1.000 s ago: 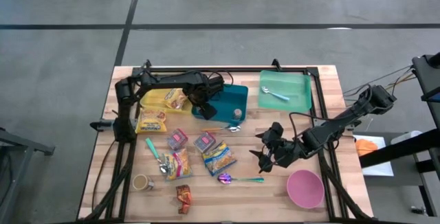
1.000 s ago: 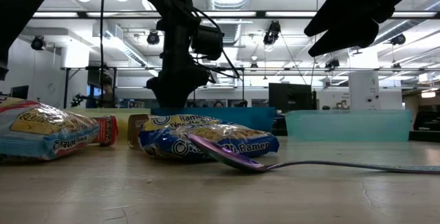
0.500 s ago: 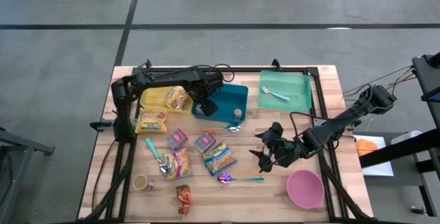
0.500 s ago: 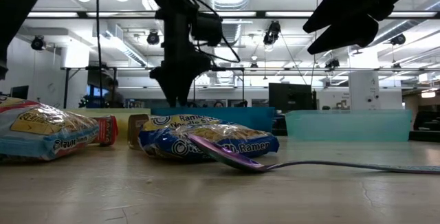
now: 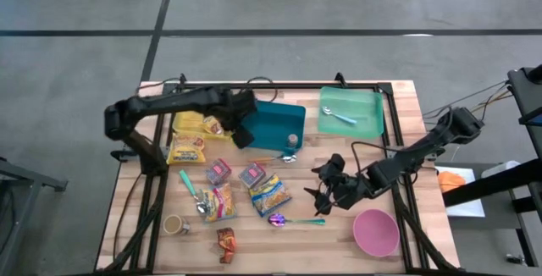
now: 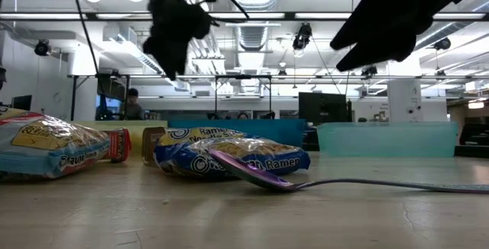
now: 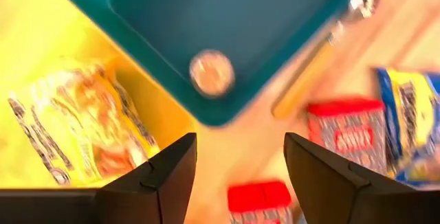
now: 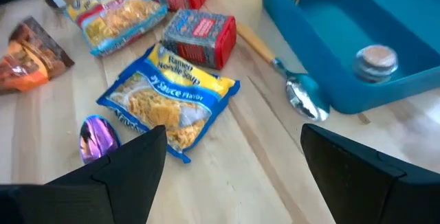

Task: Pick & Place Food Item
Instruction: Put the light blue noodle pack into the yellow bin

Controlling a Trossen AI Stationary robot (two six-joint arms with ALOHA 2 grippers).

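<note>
**Desk:** While both arms hang over the table, which one is placed for the next food item?

**Photographer:** The right gripper (image 8: 234, 135), by my reading. Its fingers are spread wide with nothing between them, and they slant down at the ramen noodle soup packet (image 8: 168, 104), which lies flat on the wood just ahead of and below the fingertips. A purple spoon (image 8: 96, 138) sits close beside the packet, on the near side.

**Desk:** And the left?

**Photographer:** The left gripper (image 7: 238, 141) is high up and points almost straight down. Its fingers are apart and empty, over the edge where the teal tray (image 7: 275, 18) meets the yellow tray (image 7: 27, 66). A small round piece (image 7: 212, 73) lies in the teal tray directly under it. The ramen is well off to one side of that gripper, so the right arm is the nearer.

**Desk:** How does the packet lie?

**Photographer:** Askew. It presents a corner, not a flat side, to the right gripper's open fingers. I judge the wrist needs a twist to span its narrower width. The teal tray lies beyond the packet.
</note>
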